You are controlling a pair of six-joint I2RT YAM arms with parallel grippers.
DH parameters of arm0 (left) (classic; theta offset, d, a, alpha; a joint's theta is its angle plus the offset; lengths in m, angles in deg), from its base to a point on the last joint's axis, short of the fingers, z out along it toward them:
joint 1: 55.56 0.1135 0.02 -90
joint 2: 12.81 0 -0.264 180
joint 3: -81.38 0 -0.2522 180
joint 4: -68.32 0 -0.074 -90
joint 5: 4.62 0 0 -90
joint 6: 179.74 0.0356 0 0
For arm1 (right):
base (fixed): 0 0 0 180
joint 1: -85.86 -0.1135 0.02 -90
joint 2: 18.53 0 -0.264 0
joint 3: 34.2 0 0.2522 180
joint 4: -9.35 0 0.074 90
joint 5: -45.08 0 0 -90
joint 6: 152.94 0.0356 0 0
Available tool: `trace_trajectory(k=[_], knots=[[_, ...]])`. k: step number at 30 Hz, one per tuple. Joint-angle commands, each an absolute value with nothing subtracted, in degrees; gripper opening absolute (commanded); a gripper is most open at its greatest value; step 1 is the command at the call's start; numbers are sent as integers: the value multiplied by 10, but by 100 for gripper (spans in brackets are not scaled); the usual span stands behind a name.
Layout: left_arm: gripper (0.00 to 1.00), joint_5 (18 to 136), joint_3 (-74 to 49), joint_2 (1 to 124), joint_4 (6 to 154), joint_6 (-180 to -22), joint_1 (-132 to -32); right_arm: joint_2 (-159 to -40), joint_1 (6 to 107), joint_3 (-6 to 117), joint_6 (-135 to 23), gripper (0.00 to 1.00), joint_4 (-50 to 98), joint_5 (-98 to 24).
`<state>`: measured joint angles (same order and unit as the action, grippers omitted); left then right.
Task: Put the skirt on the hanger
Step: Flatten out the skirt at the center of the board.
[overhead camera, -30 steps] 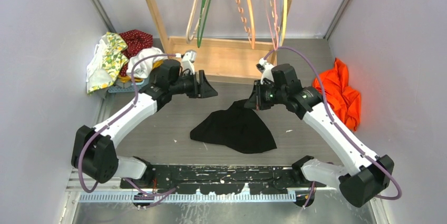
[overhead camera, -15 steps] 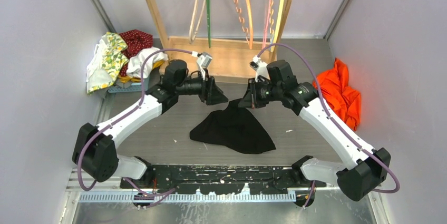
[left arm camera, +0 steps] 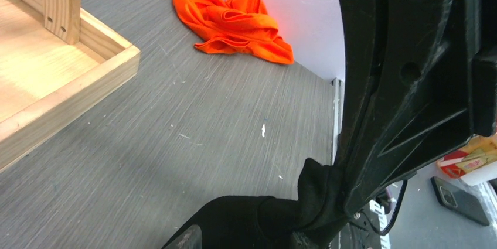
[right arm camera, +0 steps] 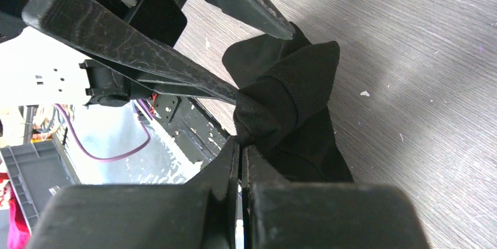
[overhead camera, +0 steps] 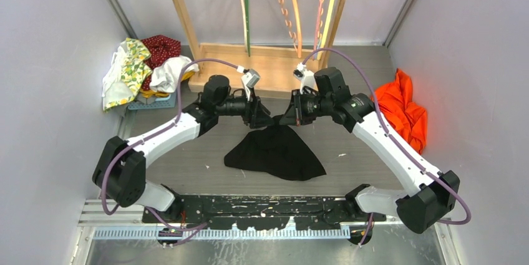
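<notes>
1. Black skirt (overhead camera: 277,153) sits mid-frame, top corner tented up.
2. Looks like the pick-up step: next, left must close beside the pinch, then right opens and leaves the corner to left.
3. Right gripper (right arm camera: 240,140) clamped on that corner; left gripper (overhead camera: 262,118) half-spread, straddling the fold, fingertips (right arm camera: 275,20) brushing cloth.
</notes>
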<state>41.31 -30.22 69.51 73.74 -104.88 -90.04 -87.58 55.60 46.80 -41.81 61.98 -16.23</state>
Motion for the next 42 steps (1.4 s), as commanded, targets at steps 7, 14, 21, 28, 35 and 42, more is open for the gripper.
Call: trace_trajectory(k=[7,14,21,28,35,42], knots=[[43,416,-292,719,650,-1036,-923,-883,554,497,-420,1,600,-152],[6,441,-298,691,692,-1026,-924,-881,554,497,-421,1,612,-183],[1,539,-304,611,831,-1000,-923,-883,554,487,-418,10,613,-214],[0,643,-292,530,974,-997,-923,-889,554,461,-399,56,582,-242],[0,694,-313,500,1035,-1005,-921,-870,560,328,-372,75,494,-293],[0,735,-301,506,1057,-1018,-917,-859,603,222,-330,79,402,-339]])
